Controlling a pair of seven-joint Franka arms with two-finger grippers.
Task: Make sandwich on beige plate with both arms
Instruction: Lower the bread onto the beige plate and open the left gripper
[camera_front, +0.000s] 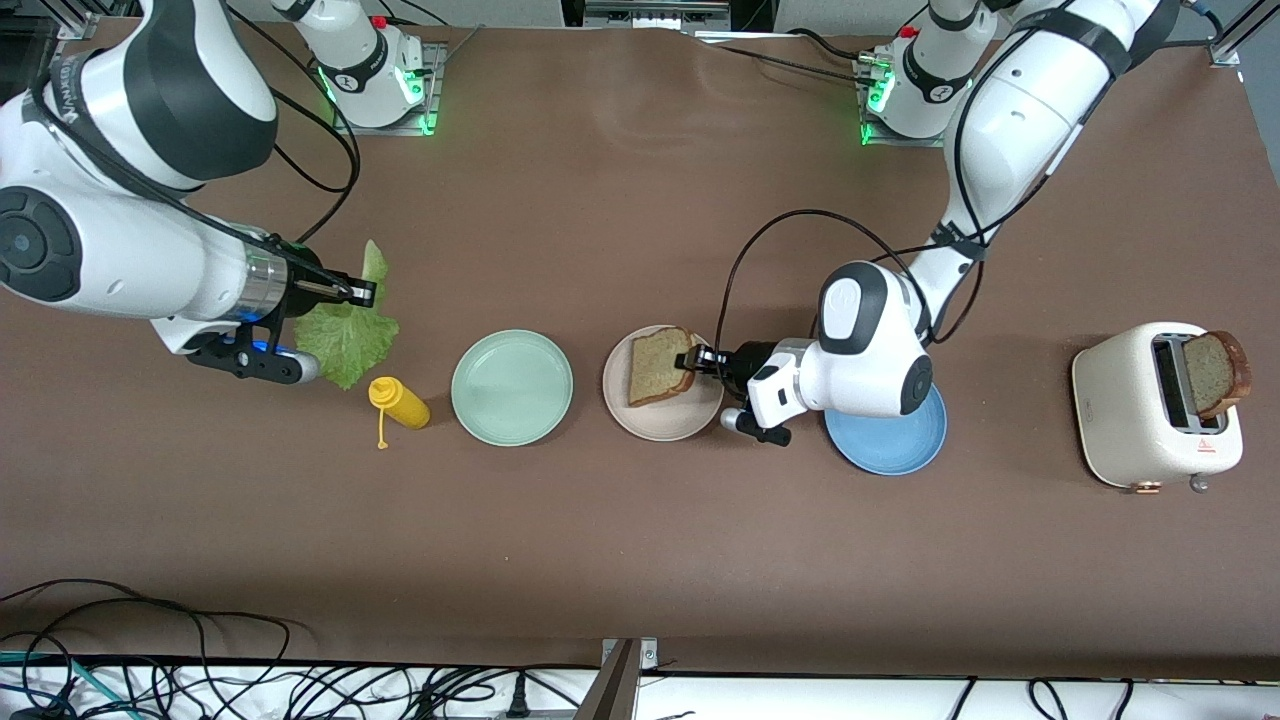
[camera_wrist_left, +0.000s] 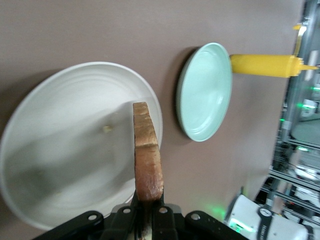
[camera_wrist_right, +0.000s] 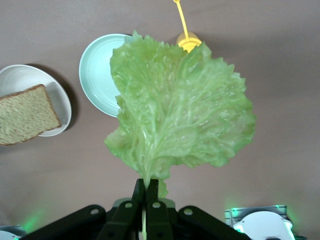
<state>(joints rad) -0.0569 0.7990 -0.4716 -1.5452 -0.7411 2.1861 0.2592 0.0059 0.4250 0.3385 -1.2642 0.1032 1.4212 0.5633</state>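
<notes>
The beige plate (camera_front: 690, 425) lies between the mint-green and blue plates. My left gripper (camera_front: 697, 360) is shut on the edge of a brown bread slice (camera_front: 658, 366) and holds it low over that plate. In the left wrist view the slice (camera_wrist_left: 148, 155) shows edge-on over the plate (camera_wrist_left: 60, 150), clamped in the left gripper (camera_wrist_left: 148, 201). My right gripper (camera_front: 362, 292) is shut on the stem of a green lettuce leaf (camera_front: 348, 338) above the table toward the right arm's end. In the right wrist view the leaf (camera_wrist_right: 180, 110) hangs from the right gripper (camera_wrist_right: 151, 186). A second slice (camera_front: 1216, 372) stands in the toaster.
A mint-green plate (camera_front: 511, 388) lies beside the beige plate, and a yellow squeeze bottle (camera_front: 400, 403) lies beside it, under the lettuce's edge. A blue plate (camera_front: 890, 445) lies partly under my left wrist. A cream toaster (camera_front: 1140, 405) stands at the left arm's end.
</notes>
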